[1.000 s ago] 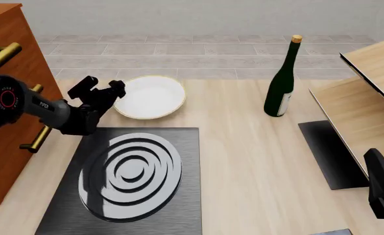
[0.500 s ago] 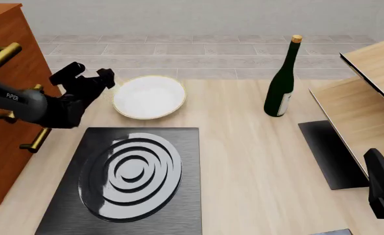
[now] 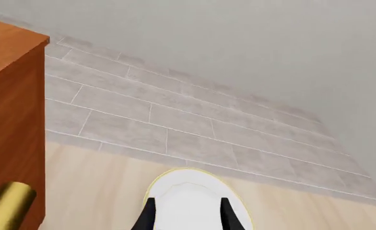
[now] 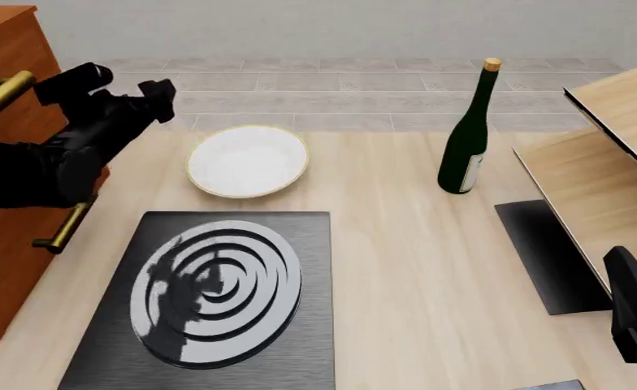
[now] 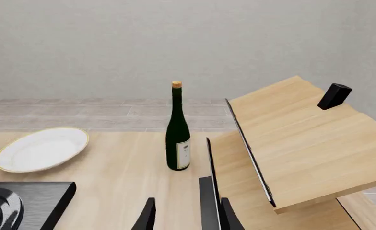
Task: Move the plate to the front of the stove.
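Plate [image 4: 247, 161]: lies flat on the table [image 4: 405, 268], just beyond the far edge of the stove [image 4: 212, 302], apart from it; nothing touches it.
Stove: dark slab with silver rings, on the near side of the plate, an arm's shadow across the rings.
Left jaws [image 4: 165, 89]: raised above the table, beside the plate on the side toward the wooden cabinet [image 4: 4, 187], clear of the plate's rim. In the left wrist view the two dark fingertips [image 3: 148, 216] stand parted, with the plate [image 3: 194, 201] showing in the gap between them and lower down; they grip nothing.
Right jaws [image 5: 184, 215]: parted and empty, well away from the plate, near the wooden shelf [image 5: 290, 143].
Bottle [image 4: 468, 130]: upright, green, well apart from the plate, on the shelf side.
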Robot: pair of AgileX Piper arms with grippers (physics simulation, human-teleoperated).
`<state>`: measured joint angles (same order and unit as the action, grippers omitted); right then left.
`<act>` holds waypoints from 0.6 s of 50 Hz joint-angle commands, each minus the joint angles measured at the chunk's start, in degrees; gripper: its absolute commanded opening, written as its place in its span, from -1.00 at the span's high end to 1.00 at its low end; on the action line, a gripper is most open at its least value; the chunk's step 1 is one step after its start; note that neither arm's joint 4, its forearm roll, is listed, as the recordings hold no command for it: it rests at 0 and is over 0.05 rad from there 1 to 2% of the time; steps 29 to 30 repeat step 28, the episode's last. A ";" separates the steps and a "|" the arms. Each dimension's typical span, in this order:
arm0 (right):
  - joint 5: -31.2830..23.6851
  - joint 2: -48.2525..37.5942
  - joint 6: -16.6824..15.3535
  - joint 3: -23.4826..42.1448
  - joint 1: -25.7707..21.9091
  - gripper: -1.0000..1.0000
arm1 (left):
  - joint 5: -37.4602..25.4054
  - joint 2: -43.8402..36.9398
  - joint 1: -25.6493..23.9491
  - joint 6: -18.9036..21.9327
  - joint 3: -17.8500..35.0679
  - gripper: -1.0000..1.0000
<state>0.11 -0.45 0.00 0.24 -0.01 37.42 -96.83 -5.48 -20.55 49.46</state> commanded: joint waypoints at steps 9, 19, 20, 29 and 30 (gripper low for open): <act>0.00 0.01 0.00 0.00 0.00 -1.00 | -3.82 16.87 -2.94 5.09 -9.96 -1.00; 0.00 0.00 0.02 0.00 0.00 -1.00 | -7.01 25.30 -4.84 7.38 -14.77 -1.00; 0.00 -0.01 -0.01 0.00 -0.02 -1.00 | -7.31 25.70 -4.82 7.40 -14.84 -1.00; 0.00 0.02 0.01 0.00 0.00 -1.00 | -10.26 30.02 -6.54 8.40 -16.42 -1.00; 0.00 0.02 0.01 0.00 0.00 -1.00 | -10.26 30.02 -6.54 8.40 -16.42 -1.00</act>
